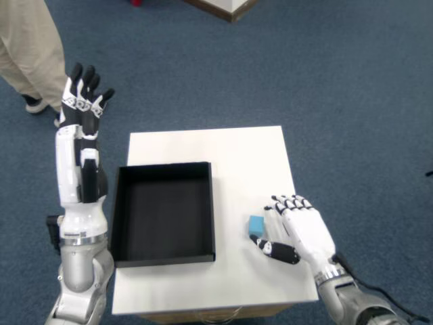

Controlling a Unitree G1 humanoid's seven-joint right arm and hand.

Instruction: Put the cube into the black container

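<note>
White table [230,149] is seen from above, set on blue carpet [338,81]. Black container [163,212] is placed on the left half of the table, open side up, with nothing visible inside. Small light-blue cube [256,224] is found on the table surface, just right of the container's right wall, apart from it by a narrow strip of white. It is not lifted.

Right hand [301,230] is positioned at the table's right edge, palm turned toward the cube, fingers [287,202] curled slightly at the top and spread apart. Thumb [276,249] is stretched out toward the left, just below the cube. The cube is seen between thumb and fingers but whether it is touched by either cannot be told; no closed grasp is shown, so the hand is read as open with nothing held.

Left hand [82,98] is raised upright beside the table's left side, over the carpet, fingers extended and pointing up, well apart from container and cube.

Legs of a person [24,51] in beige trousers are visible at top left on the carpet. A pale wooden corner [226,7] is cut off at the top edge.
</note>
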